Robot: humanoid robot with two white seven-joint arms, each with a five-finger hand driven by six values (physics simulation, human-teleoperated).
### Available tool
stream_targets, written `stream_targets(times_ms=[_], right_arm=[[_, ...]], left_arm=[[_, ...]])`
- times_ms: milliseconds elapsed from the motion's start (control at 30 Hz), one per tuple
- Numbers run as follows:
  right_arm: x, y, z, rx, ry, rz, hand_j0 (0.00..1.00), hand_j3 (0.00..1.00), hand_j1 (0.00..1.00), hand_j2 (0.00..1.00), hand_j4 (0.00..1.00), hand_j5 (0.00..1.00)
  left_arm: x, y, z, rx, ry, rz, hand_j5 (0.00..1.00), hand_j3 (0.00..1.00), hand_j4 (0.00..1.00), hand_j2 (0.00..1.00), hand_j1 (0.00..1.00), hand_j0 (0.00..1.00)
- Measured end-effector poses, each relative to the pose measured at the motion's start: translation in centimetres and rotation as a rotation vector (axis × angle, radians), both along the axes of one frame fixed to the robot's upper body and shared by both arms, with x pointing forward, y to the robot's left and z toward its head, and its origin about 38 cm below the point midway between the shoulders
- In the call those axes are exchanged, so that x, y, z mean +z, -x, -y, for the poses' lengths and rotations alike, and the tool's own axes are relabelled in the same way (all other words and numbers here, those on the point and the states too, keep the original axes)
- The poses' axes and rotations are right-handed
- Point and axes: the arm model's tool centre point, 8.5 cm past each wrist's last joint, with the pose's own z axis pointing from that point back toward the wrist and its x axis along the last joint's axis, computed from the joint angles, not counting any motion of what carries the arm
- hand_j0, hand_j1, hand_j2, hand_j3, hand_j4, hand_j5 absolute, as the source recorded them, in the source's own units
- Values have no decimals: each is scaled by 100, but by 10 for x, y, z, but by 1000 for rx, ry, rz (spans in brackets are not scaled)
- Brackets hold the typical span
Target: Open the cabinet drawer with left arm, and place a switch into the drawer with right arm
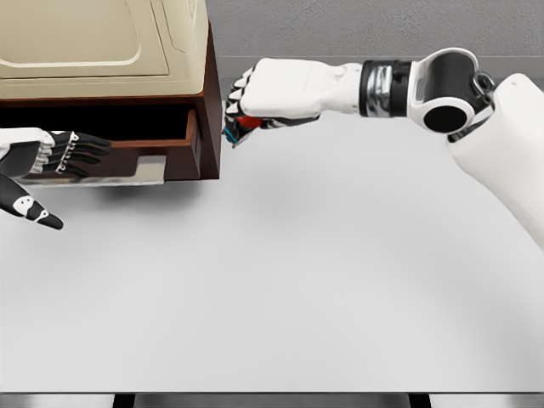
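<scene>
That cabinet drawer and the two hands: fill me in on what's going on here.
A two-armed humanoid is loading a drawer. The left hand is at the front of the drawer of the brown cabinet, which is pulled partly out. The right hand hovers above the white table just right of the cabinet, fingers curled around a small red and blue object, apparently the switch. It is still outside the drawer, so the placing is not yet done.

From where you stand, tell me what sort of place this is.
Likely a simulated test bench, not a real room: a bare white table, a brown cabinet with its drawer open, and a plain grey wall behind.
</scene>
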Motion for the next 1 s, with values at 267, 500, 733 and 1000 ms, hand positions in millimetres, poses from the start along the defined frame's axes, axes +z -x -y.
stream_targets(times_ms=[267, 500, 733, 1000], right_arm=[[21, 5, -9, 12, -21, 21, 49, 49, 49, 49, 49, 49], [26, 4, -19, -13, -21, 15, 49, 49, 49, 49, 49, 49], [29, 5, -43, -13, -21, 0, 49, 49, 49, 49, 49, 49], [28, 5, -68, -15, -22, -24, 49, 49, 49, 49, 49, 49]], left_arm=[[-11, 1, -8, 22, -77, -26, 100, 100, 100, 100, 100, 100], [-11, 1, -9, 27, -76, -31, 100, 100, 100, 100, 100, 100], [-11, 2, -11, 36, -78, -35, 100, 100, 100, 100, 100, 100], [-10, 2, -12, 52, -65, -54, 100, 100, 100, 100, 100, 100]])
